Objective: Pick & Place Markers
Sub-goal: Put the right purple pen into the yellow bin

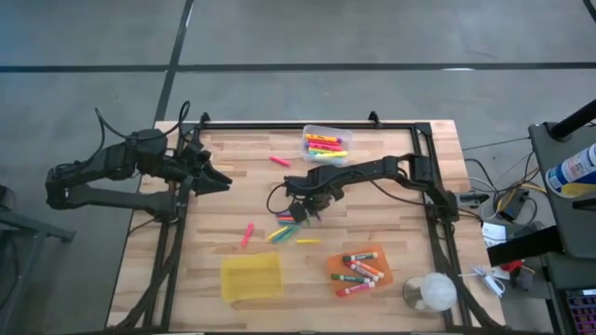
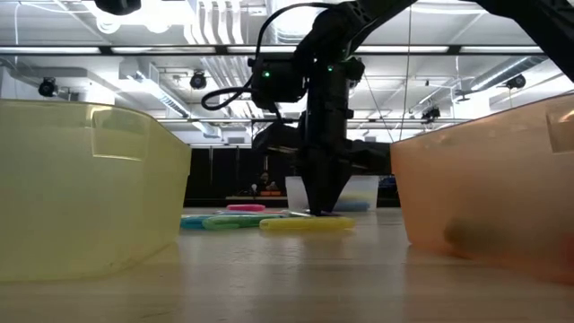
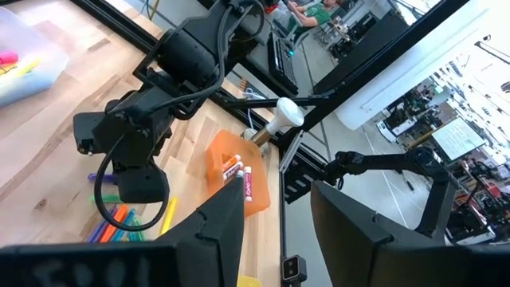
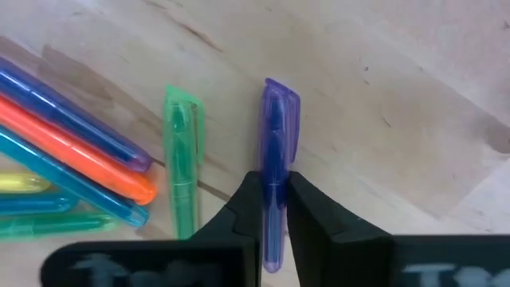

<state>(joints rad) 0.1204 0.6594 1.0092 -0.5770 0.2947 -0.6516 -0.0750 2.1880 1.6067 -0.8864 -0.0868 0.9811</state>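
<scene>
The pale butcher-block wooden bench (image 1: 391, 233) stands on grey concrete floor, with a workshop behind. At its left edge the left pincer (image 1: 222, 179) hovers with fingers apart. Mid-bench the right pincer (image 4: 275, 209) is clamped on a slim translucent purple marker (image 4: 276, 135), which lies flat just beside a glossy green marker (image 4: 182, 159).
</scene>
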